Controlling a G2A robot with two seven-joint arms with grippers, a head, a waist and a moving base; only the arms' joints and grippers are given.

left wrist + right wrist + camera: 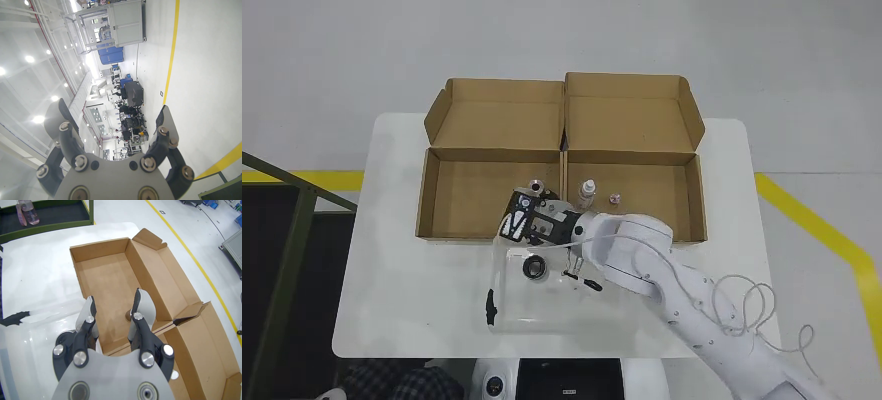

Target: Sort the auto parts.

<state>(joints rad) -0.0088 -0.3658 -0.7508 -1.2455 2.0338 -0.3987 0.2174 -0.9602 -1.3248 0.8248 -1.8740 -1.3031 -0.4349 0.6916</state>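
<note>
Right hand hangs spread apart over the left cardboard box; left hand likewise spread.

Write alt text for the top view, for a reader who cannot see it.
The right gripper, open, hangs over the near edge of the left cardboard box on a white table. The right box holds a pale part and a pink part; a clear plastic tray of parts lies in front.

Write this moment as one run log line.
right hand: open, over left box near edge | left hand: open, empty | metal part: inside left box
</note>
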